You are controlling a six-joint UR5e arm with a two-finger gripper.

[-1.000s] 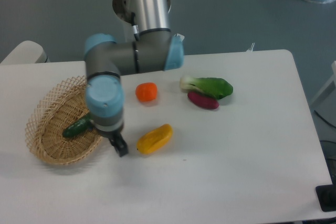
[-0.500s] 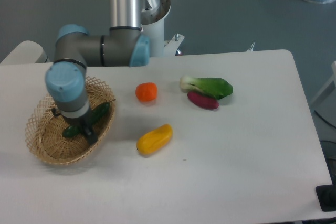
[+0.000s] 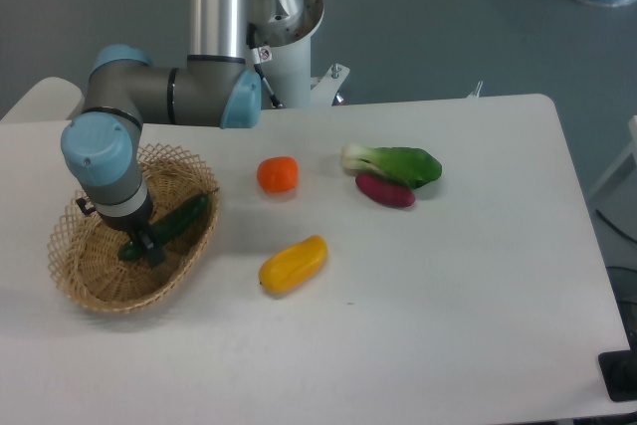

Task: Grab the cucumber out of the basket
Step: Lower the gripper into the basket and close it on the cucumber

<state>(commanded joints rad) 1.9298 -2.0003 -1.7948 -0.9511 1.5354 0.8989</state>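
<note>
Since half a second ago the arm has swung further left, so the gripper (image 3: 147, 248) now sits low over the cucumber (image 3: 171, 226) inside the basket (image 3: 90, 286). Below its wrist the fingers show at the cucumber's lower end, and they are spread, not clamped. Outside the basket, the table (image 3: 468, 276) holds a tomato (image 3: 278, 174), a yellow pepper (image 3: 293, 264), a bok choy (image 3: 394, 163) and a purple vegetable (image 3: 385, 190).
</note>
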